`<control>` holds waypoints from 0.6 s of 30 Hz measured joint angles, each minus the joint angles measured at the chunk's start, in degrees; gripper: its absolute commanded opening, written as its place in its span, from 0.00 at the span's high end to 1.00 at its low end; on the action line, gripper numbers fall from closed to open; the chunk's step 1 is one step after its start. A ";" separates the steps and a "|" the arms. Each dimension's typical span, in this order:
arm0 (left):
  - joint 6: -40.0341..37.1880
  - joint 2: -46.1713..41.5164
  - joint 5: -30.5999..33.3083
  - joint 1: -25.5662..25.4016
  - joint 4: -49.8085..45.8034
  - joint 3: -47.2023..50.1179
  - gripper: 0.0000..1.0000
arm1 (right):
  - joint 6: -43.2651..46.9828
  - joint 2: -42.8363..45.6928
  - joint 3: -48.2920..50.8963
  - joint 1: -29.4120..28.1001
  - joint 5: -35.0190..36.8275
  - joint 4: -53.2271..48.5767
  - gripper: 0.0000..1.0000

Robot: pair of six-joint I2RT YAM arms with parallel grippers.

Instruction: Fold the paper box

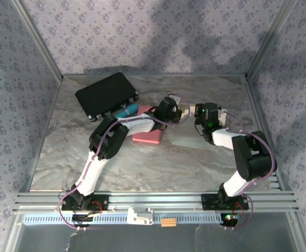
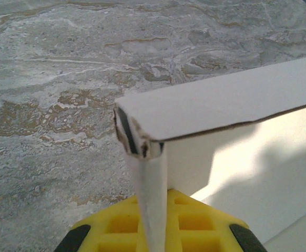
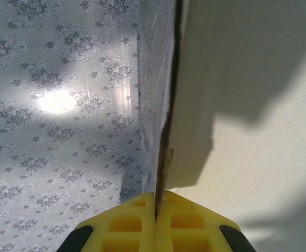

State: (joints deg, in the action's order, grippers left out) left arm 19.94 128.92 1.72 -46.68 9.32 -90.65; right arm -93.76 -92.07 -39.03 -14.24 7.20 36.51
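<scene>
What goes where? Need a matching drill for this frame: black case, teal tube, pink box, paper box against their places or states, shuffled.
Things:
1. black case
2. teal tube
3. pink box
4. paper box

Places or states:
A. pinched by the left hand and the right hand
B. back left of the table
C. mid-table, partly under the left arm
D. between the case and the pink box

Pairs: 1-B, 2-D, 3-C, 4-A.
</scene>
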 measured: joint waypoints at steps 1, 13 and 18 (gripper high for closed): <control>0.17 -0.07 0.90 -0.26 -0.39 -0.07 1.00 | 0.04 0.07 0.00 -0.07 0.00 -0.02 1.00; 6.12 -0.24 12.92 -3.26 -9.31 -3.87 1.00 | 0.37 0.79 0.00 -0.76 -0.79 -1.27 1.00; 7.17 0.13 13.18 -3.37 -14.49 -6.82 1.00 | 0.37 1.18 -0.02 -0.76 -0.98 -2.10 1.00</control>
State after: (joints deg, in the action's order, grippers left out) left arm 27.11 129.05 14.90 -50.04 -5.17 -97.47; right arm -93.38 -90.89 -39.05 -15.00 6.22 34.41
